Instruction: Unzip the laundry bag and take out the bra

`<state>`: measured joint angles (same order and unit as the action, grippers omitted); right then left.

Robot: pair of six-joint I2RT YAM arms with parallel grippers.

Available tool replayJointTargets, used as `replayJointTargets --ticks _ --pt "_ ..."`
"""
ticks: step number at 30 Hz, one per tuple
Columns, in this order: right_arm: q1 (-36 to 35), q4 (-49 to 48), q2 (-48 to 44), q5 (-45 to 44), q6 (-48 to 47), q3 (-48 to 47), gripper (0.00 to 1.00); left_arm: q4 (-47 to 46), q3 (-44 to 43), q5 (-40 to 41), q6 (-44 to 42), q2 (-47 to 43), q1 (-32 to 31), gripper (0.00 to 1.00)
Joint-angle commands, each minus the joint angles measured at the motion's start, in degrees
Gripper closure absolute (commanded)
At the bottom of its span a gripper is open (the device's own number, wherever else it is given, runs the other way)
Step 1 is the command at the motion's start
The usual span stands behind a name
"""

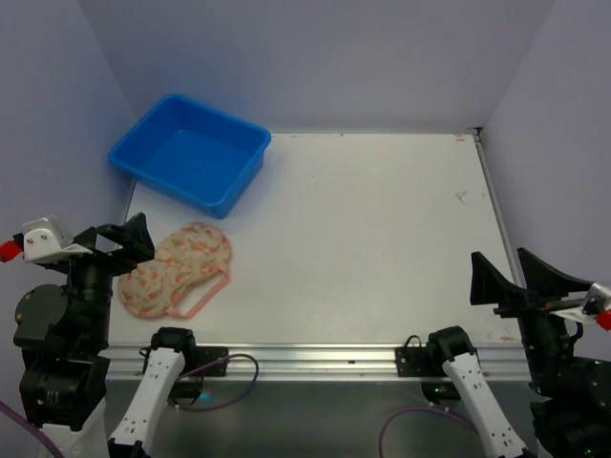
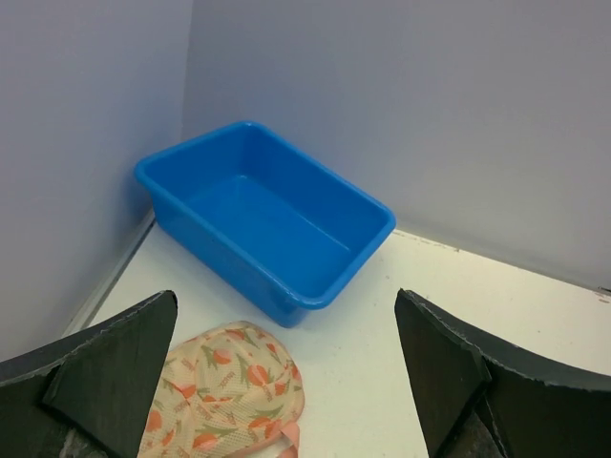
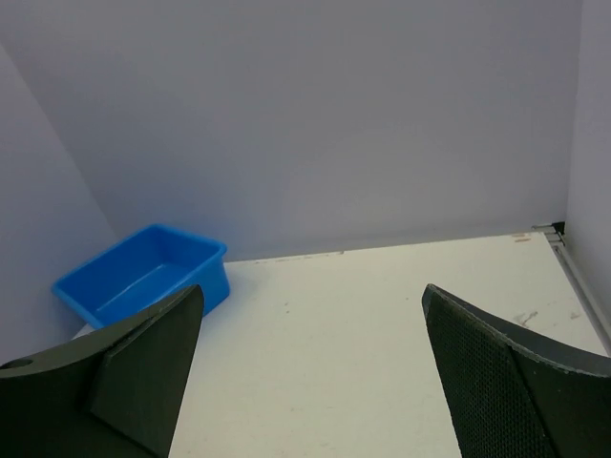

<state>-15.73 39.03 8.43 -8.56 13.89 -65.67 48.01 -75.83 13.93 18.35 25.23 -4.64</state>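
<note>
- Cream, peanut-shaped padded laundry bag with orange floral print (image 1: 177, 269) lies flat at the near-left corner of the white table (image 1: 382, 239) and appears closed. The bra is not visible, presumably inside.
- Left gripper (image 1: 134, 246) is held level, high above the table, jaws wide apart and empty. Right gripper (image 1: 516, 281) is likewise spread and empty at the near-right edge.
- Zip pull not discernible; pink loop (image 1: 205, 298) faces the near edge.
- Recommendation: pin the bag with one arm, find the pull, and draw it along the edging.
- Blue plastic tub (image 1: 191, 153) at the far-left corner: keep clear.
</note>
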Motion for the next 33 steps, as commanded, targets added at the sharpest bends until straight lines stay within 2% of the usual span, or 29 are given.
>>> replayJointTargets --ticks 1,8,12,15,18,21,29,33 --pt "-0.09 -0.44 -0.60 0.03 -0.79 -0.69 0.01 0.33 1.30 0.13 0.37 -0.10 -0.54 0.00" --pt "-0.09 0.26 1.32 6.08 3.07 3.08 0.01 -1.08 11.31 -4.70 2.56 0.87 -0.54 0.00" --pt "-0.01 0.61 4.05 12.68 5.18 5.64 0.01 -0.81 19.30 -7.51 5.46 4.99 -0.54 0.00" --pt "-0.09 2.10 7.11 14.18 7.37 7.31 0.01 -3.18 25.90 -8.31 6.87 13.05 -0.54 0.00" --pt "-0.01 2.55 9.41 17.51 7.99 9.15 0.01 -6.78 29.68 -9.62 8.28 20.43 -0.54 0.00" --pt "-0.09 1.76 10.03 19.54 9.48 11.35 0.01 -12.14 32.15 -7.53 10.38 26.07 -0.54 0.00" --pt "-0.09 -0.88 7.92 22.26 10.28 15.57 0.01 -30.32 41.10 -0.58 18.03 36.11 -1.42 0.00" --pt "-0.09 -1.15 6.96 22.97 9.93 16.19 0.01 -37.97 46.73 -1.19 21.89 40.50 -2.99 0.00"
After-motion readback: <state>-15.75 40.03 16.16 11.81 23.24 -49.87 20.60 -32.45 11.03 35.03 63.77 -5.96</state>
